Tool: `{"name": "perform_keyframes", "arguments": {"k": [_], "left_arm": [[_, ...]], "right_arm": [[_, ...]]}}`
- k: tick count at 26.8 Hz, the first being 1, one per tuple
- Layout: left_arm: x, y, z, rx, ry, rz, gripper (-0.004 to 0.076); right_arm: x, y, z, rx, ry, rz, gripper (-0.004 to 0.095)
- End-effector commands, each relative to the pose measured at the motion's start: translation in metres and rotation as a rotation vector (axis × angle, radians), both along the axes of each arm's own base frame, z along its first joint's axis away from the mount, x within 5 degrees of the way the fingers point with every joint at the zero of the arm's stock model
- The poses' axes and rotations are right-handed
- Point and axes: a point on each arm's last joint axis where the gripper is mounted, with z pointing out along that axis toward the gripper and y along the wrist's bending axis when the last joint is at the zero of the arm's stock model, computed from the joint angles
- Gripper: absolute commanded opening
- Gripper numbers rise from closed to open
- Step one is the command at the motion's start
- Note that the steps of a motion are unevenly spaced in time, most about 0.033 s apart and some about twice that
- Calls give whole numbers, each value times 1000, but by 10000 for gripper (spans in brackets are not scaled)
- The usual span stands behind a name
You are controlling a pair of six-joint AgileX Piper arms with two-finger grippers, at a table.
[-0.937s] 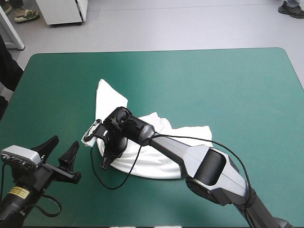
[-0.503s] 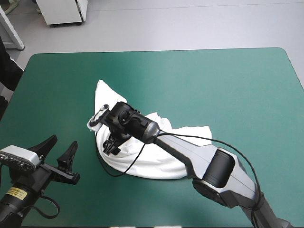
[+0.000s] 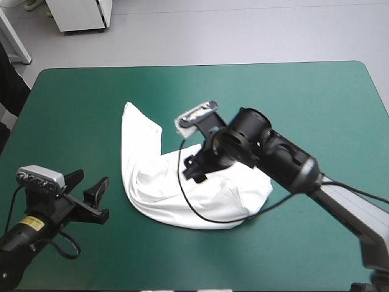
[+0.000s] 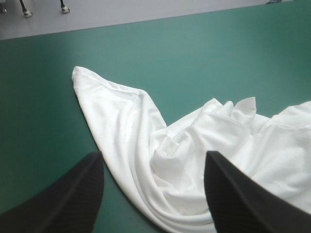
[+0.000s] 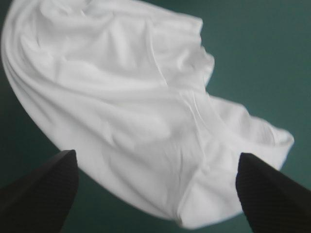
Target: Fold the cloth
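Observation:
The white T-shirt (image 3: 159, 193) lies in a crumpled heap left of the table's middle, with one long flap (image 3: 135, 131) reaching toward the far left. My right gripper (image 3: 193, 169) hovers over the heap's right part, open, with nothing between its fingers. In the right wrist view the T-shirt (image 5: 121, 87) spreads under the right gripper (image 5: 156, 154). My left gripper (image 3: 91, 177) stands open near the front left, a little short of the heap's left edge. The left wrist view shows the left gripper (image 4: 153, 155) pointing at the T-shirt's (image 4: 126, 116) near folds without touching.
Teal-green cover (image 3: 304, 103) lies bare on the right half and along the far side. The table's left edge (image 3: 18, 131) and front edge run close to my left arm.
My right gripper has opened and let go of the T-shirt's left edge. It has swung right and risen. The left arm has edged slightly toward the shirt.

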Motion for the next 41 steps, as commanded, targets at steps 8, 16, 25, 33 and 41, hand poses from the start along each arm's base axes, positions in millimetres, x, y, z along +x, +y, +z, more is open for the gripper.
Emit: {"name": "perform_keyframes", "arguments": {"k": [8, 16, 25, 33, 41], "left_arm": [[118, -8, 48, 39, 190, 64, 441], [229, -14, 22, 90, 628, 33, 441], [326, -8, -27, 98, 856, 99, 441], [355, -5, -78, 133, 936, 136, 441], [359, -26, -92, 187, 934, 108, 389]], "right_arm": [[-79, -120, -46, 6, 7, -284, 804], [-101, -141, -39, 118, 15, -303, 804], [-103, -140, -39, 118, 28, -271, 804], [-99, -138, -41, 95, 18, -274, 804], [-81, -119, -57, -6, 30, -275, 804]]}}
